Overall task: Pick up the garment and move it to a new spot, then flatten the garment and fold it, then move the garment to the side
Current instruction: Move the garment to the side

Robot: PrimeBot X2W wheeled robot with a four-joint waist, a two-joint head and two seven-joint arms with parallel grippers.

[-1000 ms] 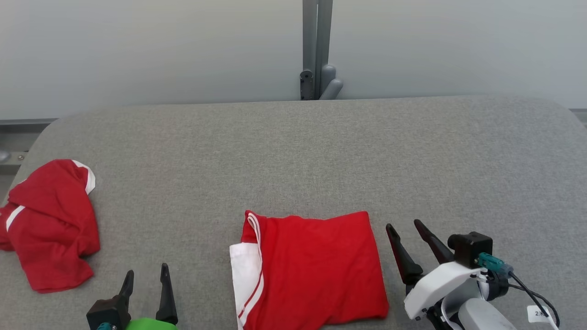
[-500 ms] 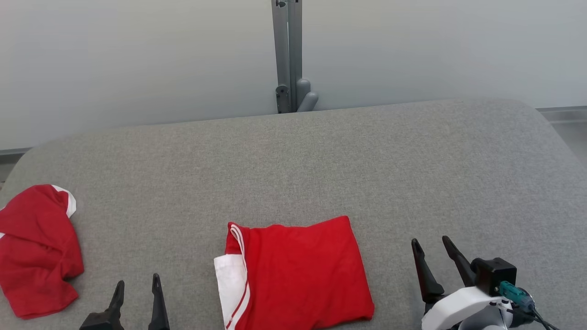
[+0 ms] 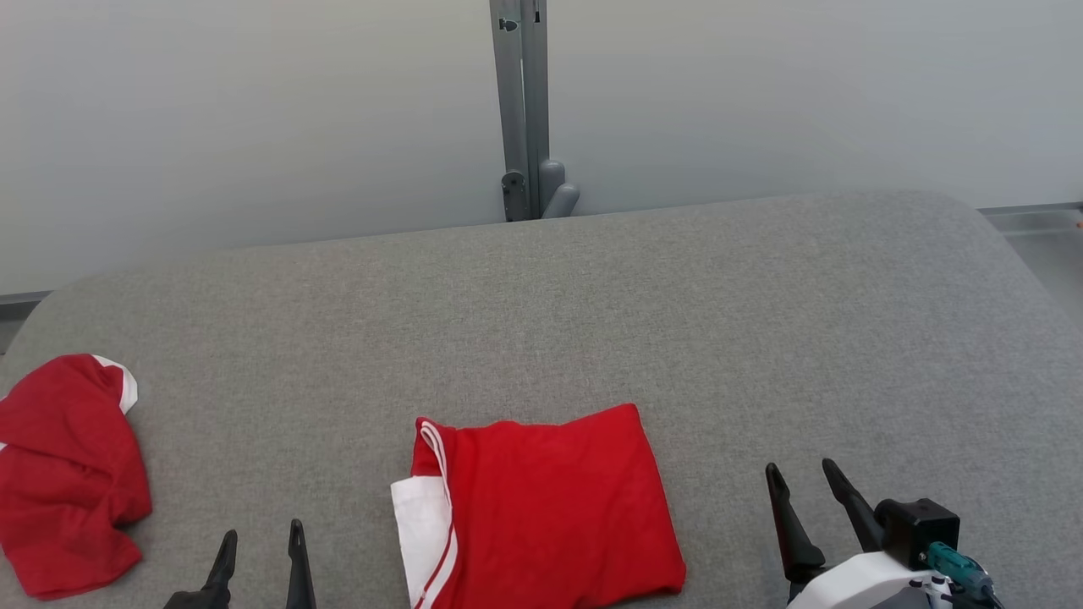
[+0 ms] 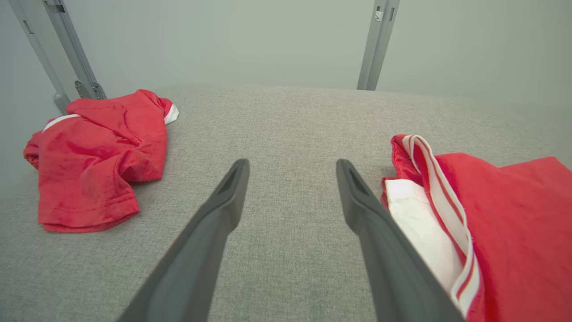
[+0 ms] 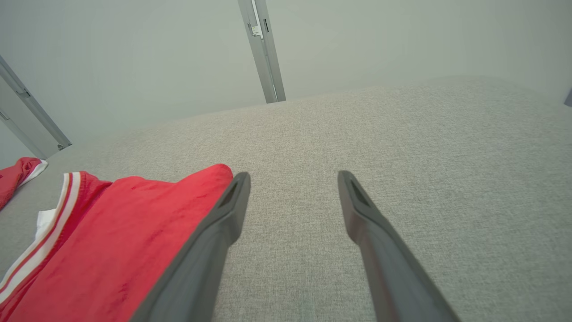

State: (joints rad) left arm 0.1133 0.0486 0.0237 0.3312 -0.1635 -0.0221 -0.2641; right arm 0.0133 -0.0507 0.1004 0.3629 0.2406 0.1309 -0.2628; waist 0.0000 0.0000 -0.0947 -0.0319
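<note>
Light: bright, even, diffuse in all views.
Shadows: thin and soft along the folded red garment (image 3: 541, 507) edges.
Focus: head view sharp; fingers (image 4: 223, 210) soften toward the wrist views' bottom edge.
Distortion: wide-angle wrist views; grey posts (image 4: 76, 58) lean outward.

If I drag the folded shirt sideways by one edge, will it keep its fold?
Probably not: the folded shirt looks like thin, limp cloth, so its layers would likely peel apart. The coarse grey table probably grips it, bunching it.

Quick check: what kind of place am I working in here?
Probably a lab folding station: grey fabric-covered table, pale wall panels joined by a grey metal post, a folded red-and-white garment and a crumpled red garment.
</note>
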